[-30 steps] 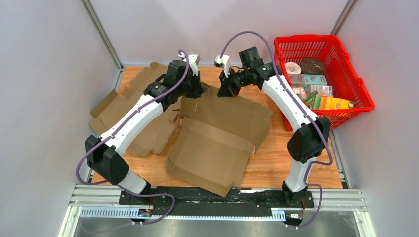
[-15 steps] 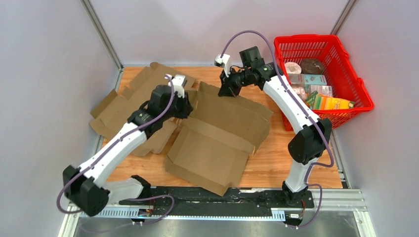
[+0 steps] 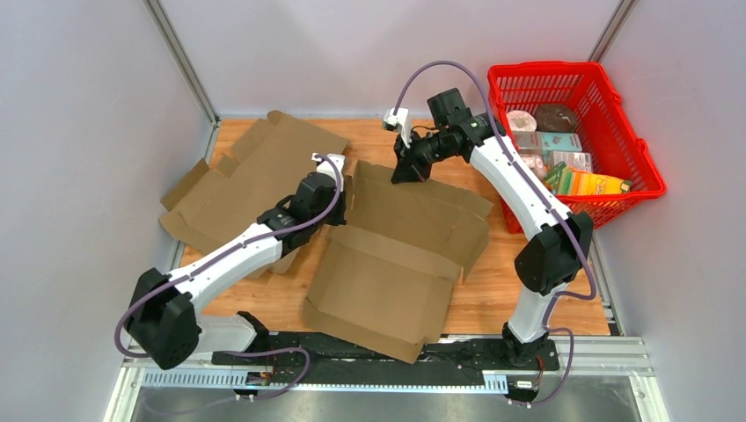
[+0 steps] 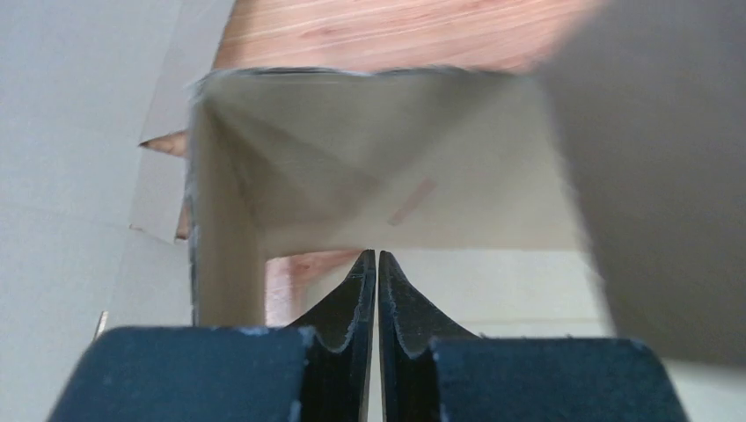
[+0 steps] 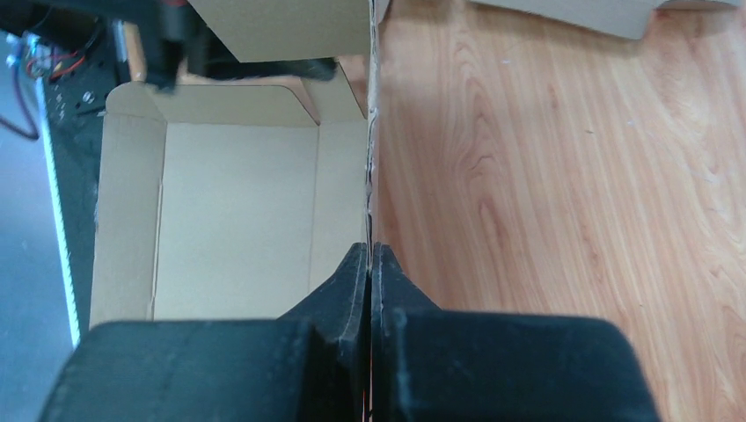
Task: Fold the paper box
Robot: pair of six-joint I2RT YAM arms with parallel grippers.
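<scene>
While right hand (image 5: 369, 251) clamps far edge of paper box (image 3: 387, 264), lying open on desk (image 3: 493, 290), left hand (image 4: 376, 257), fingers (image 4: 347, 299) nearly together, meets left flap (image 4: 387, 176); grip unclear. Step: raising walls. Next, likely: fold flap inward.

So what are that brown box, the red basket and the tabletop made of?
The box looks like plain brown cardboard, matte: raw cut edges and creased fold lines. The basket seems to be moulded plastic, slightly glossy red, with an open grid wall. The tabletop shows light wood grain; whether solid wood or a printed laminate I can't tell.
</scene>
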